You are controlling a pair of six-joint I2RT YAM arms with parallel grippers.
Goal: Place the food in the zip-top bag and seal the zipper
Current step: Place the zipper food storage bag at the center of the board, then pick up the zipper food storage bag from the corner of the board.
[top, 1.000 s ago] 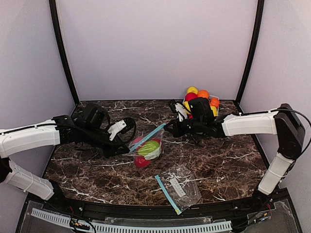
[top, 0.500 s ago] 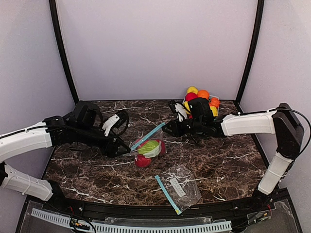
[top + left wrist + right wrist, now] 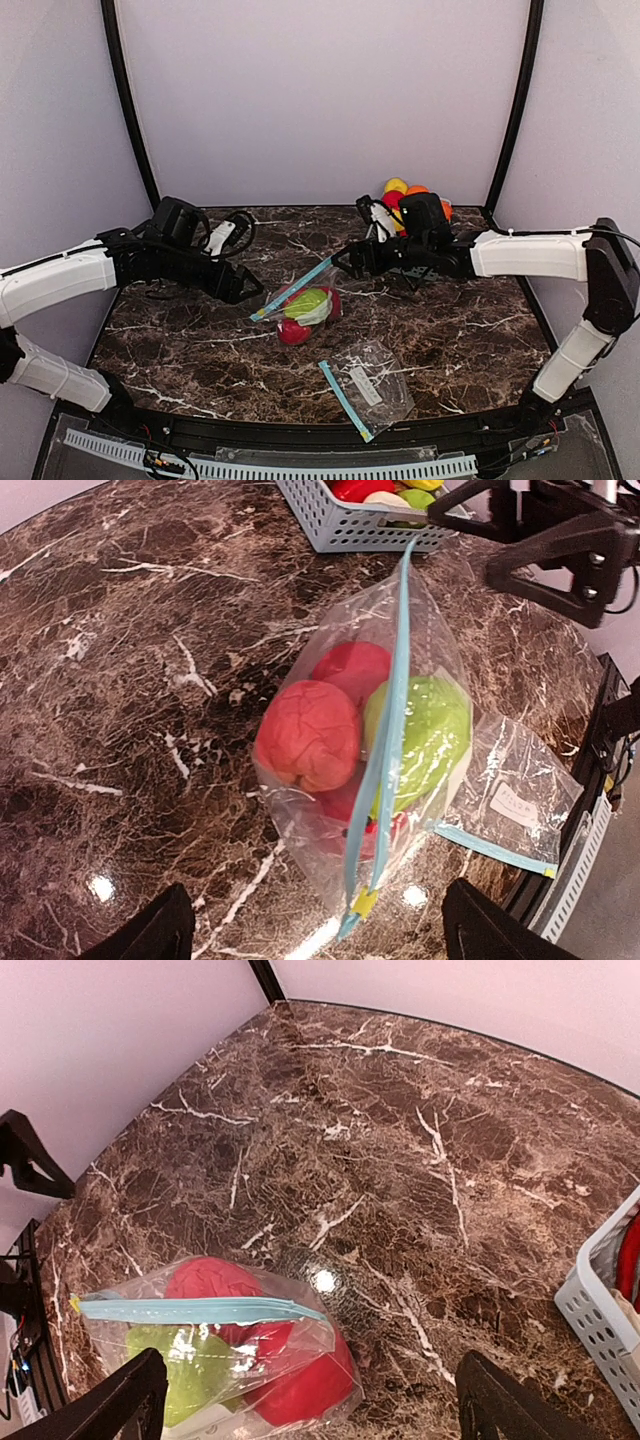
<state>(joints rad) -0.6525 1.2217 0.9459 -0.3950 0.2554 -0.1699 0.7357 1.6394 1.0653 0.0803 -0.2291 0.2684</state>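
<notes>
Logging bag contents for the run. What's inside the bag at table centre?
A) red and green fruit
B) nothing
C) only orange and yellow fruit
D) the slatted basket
A: the left wrist view shows red fruits and a green fruit through the clear wall of the zip-top bag.

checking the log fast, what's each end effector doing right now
Left end effector: open, holding nothing.
Right end effector: open, holding nothing.
</notes>
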